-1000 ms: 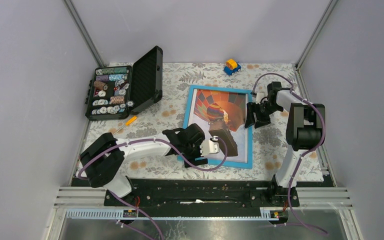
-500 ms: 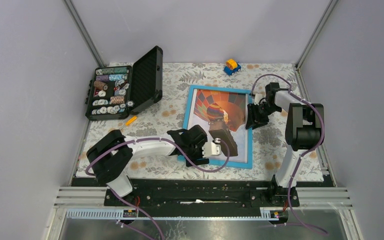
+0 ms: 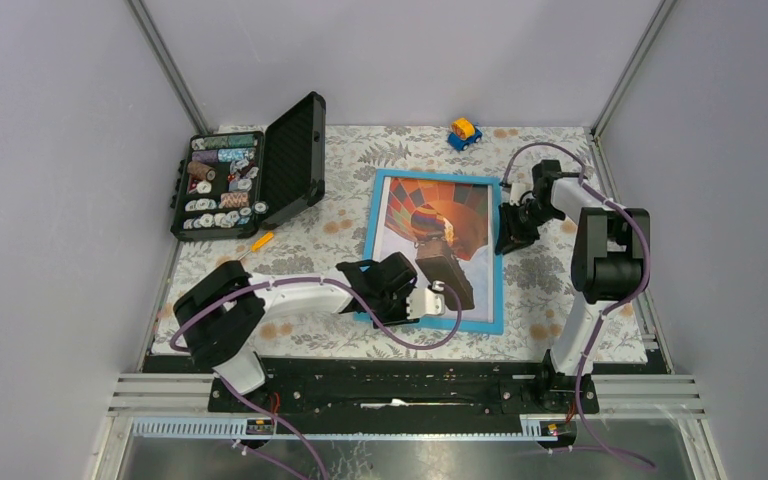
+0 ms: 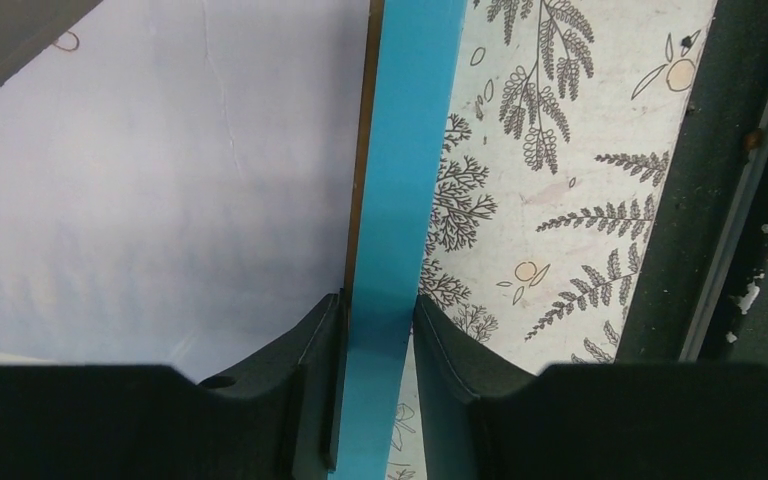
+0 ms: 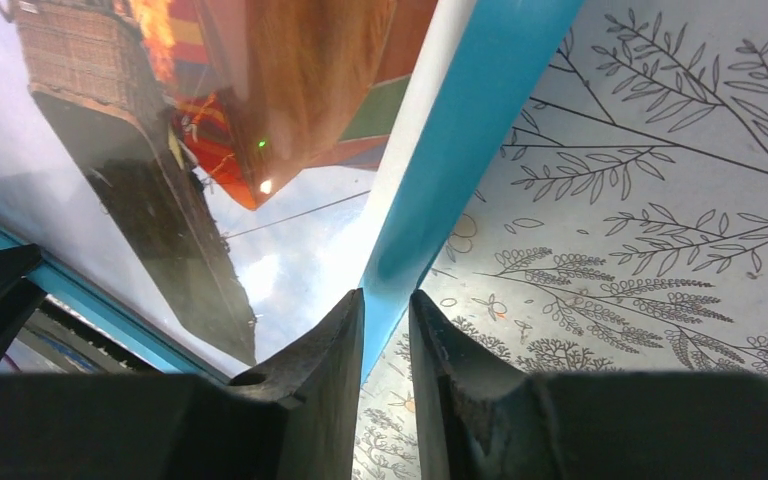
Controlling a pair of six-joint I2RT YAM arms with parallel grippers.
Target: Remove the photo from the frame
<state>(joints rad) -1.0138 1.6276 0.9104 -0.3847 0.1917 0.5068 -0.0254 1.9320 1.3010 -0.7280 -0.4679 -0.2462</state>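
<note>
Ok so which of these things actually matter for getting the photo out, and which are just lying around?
Job:
the frame, both grippers closed on its blue border
the photo
left gripper
right gripper

Lying about:
poker chip case
toy car
orange pen-like thing

One frame (image 3: 433, 251), one photo (image 3: 430, 225), one chip case (image 3: 250, 170), one toy car (image 3: 464, 133), one little orange-handled tool (image 3: 260, 241), two arms.

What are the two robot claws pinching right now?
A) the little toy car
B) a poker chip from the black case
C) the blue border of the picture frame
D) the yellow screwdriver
C: in both wrist views the fingers close on the frame along its turquoise edge, left gripper at the near border, right gripper at the right border.
</note>
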